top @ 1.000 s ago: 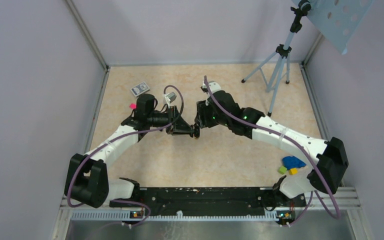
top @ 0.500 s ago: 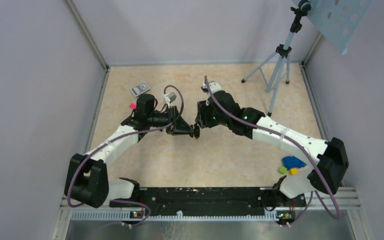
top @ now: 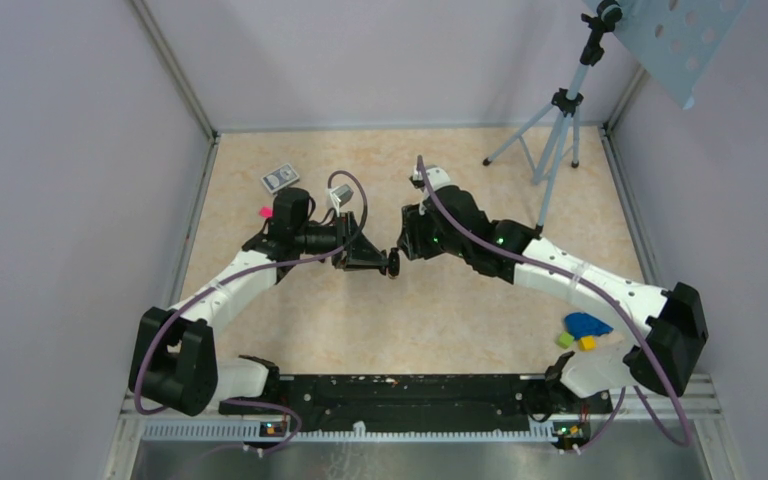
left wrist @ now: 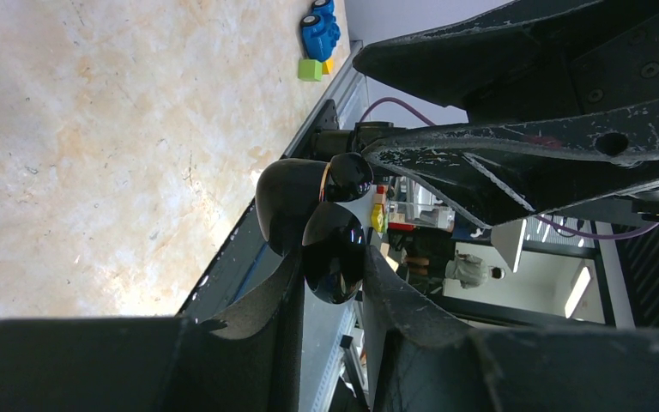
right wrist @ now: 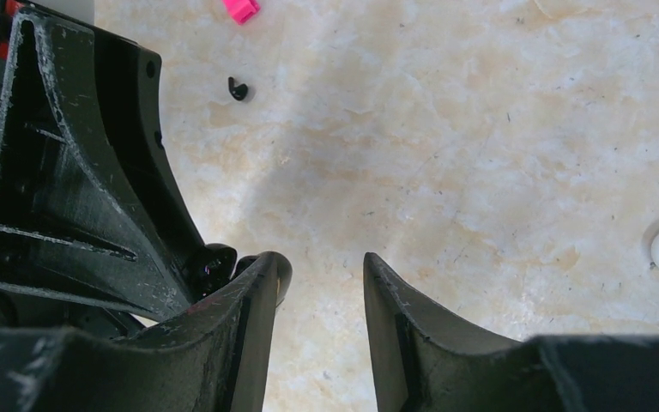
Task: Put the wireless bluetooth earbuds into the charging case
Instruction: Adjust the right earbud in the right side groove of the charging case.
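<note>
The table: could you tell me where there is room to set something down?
Free: near middle, ahead of the rail; back, between card and tripod. Crowded: centre, where the left claw, holding a case, faces the right claw.

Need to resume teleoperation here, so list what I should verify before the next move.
1. Case gripped: left tool is shut on the glossy black charging case: ok.
2. Case open: it looks hinged apart, but the inside is hidden: cannot tell.
3. Picking side: right tool is open and empty: ok.
4. Earbud located: one small black earbud lies on the table, apart from both tools: ok.
5. The second earbud is not visible: cannot tell.
</note>
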Available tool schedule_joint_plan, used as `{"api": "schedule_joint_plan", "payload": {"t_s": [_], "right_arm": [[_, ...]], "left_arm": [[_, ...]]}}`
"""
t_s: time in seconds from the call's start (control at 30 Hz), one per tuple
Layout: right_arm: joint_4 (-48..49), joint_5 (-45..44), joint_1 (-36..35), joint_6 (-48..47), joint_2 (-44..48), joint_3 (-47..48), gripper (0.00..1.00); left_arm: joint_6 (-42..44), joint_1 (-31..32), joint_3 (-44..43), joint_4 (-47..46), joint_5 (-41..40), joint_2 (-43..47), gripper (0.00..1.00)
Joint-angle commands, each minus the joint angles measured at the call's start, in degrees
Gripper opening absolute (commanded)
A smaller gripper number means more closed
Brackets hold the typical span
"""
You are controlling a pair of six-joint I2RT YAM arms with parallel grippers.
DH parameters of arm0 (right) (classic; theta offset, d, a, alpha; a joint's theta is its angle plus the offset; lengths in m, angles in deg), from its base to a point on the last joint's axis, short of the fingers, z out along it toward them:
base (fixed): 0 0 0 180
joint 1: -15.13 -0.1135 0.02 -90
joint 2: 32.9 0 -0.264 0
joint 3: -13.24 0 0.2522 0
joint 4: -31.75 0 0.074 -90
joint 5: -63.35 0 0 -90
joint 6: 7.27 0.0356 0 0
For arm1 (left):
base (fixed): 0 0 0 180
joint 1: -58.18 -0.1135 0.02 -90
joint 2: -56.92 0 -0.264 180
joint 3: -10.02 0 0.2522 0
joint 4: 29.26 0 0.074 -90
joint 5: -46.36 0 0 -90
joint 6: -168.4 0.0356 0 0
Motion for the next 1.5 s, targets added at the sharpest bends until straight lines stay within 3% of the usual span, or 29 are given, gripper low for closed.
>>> {"api": "schedule_joint_plan", "payload": {"t_s": [0.0, 0.77, 1.03, 1.47], "right_arm": [[-0.4, 0.6, -0.8, -0.5, 2.1, -0.9, 0.41], [1.1, -0.4, -1.0, 0.0, 3.9, -1.1, 0.41], [3.5, 1.4, -1.6, -0.5, 0.1, 3.4, 0.48], [3.0, 1.8, -1.5, -0.5, -5.2, 6.7, 0.5]], "left_arm": [[0.0, 0.0, -1.1, -3.4, 0.8, 0.7, 0.0], [0.2, 0.0, -0.9, -3.6, 0.8, 0.3, 0.0], [0.2, 0.0, -0.9, -3.5, 0.8, 0.5, 0.0], [0.3, 0.0, -0.9, -3.4, 0.9, 0.6, 0.0]]}}
